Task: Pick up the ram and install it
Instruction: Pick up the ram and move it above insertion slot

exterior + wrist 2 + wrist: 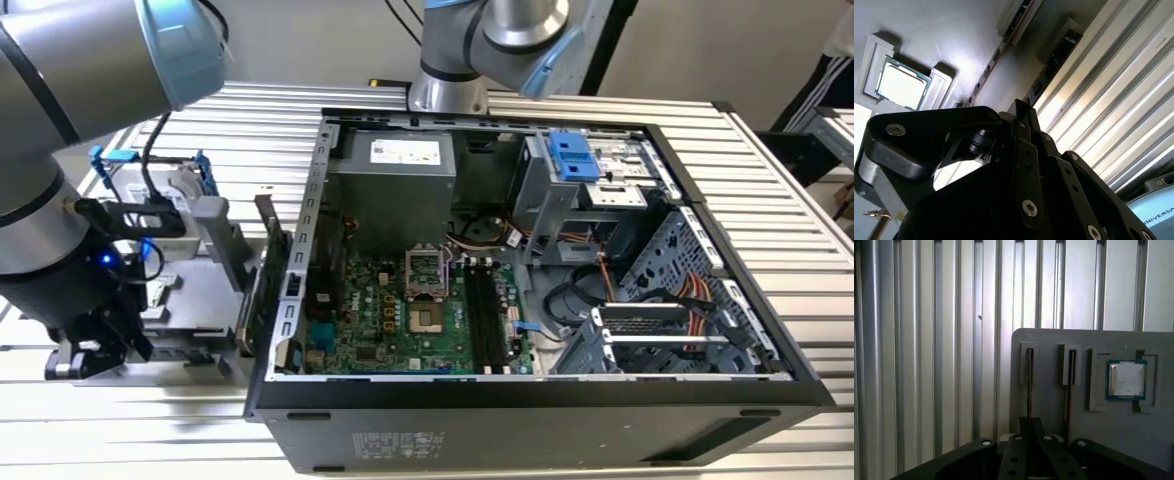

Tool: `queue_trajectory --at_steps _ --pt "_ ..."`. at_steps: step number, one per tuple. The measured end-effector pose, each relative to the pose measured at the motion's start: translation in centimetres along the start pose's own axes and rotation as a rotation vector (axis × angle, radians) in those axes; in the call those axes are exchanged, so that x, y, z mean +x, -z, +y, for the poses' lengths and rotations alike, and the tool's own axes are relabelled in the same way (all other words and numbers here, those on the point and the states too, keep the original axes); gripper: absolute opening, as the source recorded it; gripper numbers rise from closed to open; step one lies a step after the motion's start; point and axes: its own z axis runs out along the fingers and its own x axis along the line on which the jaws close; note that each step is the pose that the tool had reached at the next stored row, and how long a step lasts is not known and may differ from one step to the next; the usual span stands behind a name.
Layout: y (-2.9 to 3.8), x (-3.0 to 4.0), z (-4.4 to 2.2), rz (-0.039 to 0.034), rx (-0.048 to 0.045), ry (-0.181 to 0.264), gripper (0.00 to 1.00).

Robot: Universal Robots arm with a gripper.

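Ribbed metal covers the bench [267, 140], where an open computer case [534, 400] stands and, at the exterior view's left of it, the pincer [96, 352] hangs low over a grey holder [1054, 405]. In the first wrist view the ram [1029, 375] seems to stand on edge in a holder slot just before the pincer, and the pincer is narrow. I judge the pick-up is not finished and installing is all left, because the long black memory slots [483, 320] on the motherboard look empty.

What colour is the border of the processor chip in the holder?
Green border on the processor chip, silver centre; best in the first wrist view.
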Motion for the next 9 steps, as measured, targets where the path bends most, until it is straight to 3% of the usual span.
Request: queue_trajectory --at_steps 9 --pt "1.72 0.03 0.01 0.0004 0.0000 0.000 0.00"
